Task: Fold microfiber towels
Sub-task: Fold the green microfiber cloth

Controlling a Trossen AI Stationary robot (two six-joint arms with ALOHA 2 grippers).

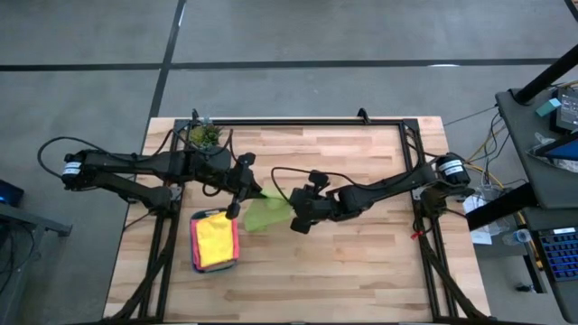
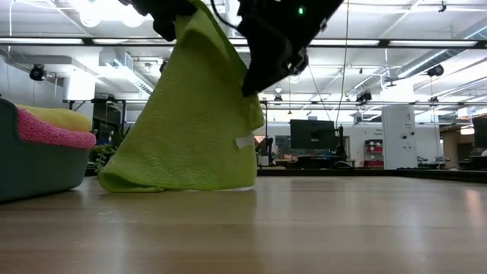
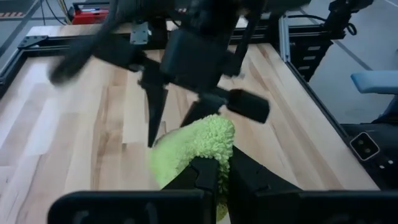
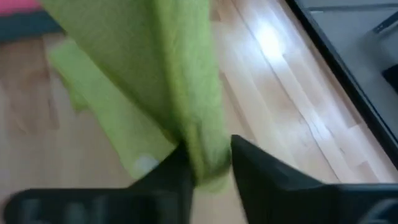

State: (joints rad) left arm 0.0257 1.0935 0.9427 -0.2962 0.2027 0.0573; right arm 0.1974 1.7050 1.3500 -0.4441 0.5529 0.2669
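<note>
Here, the left gripper holds the lime green towel up over the desk and the right gripper is closing on it.
Left gripper fingers pinch its upper edge, right gripper fingers are still apart around its side edge; its bottom hem touches the wood beside the teal tray.

Overhead looks straight down, low camera level across the table; both wrist cameras close above its wood.

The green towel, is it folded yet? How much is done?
Not yet. Yellow and pink towels already lie in the teal tray. The lime green towel is lifted, its bottom edge on the table, pinched by the left gripper only, the right gripper closing on it. Folding it remains; no other loose towels show.
</note>
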